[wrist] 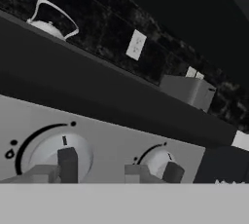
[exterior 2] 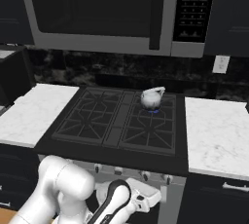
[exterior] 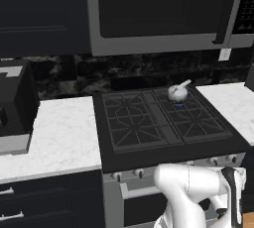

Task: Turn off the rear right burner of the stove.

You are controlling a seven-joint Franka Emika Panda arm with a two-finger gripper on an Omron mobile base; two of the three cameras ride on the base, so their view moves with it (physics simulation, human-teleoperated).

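Dark kitchen, black cabinets and speckled black backsplash, white marble countertop (exterior: pixel 59 138) on both sides of the stove (exterior 2: pixel 116 156), which I use as landmark. Above the stove hangs a dark microwave (exterior 2: pixel 102 13); its keypad print is too small to read. The rear right burner (exterior 2: pixel 154 111) sits at the stove's back right corner, a faint blue glow under a white kettle (exterior 2: pixel 152 98) that stands on its grate, so the flame looks lit and the task not yet done. A white wall outlet (exterior 2: pixel 221 64) is behind the stove's right side. The arm reaches low to the stove's front panel because the silver knobs (wrist: pixel 62 152) are there, below the grates. The tool (wrist: pixel 119 169) is at that panel, its fingertips (wrist: pixel 67 163) spread wide apart, the left one over the left knob, the right one at the neighbouring knob; whether a knob is actually pinched I cannot tell. Small marks ring the knobs, no legible writing or brand.
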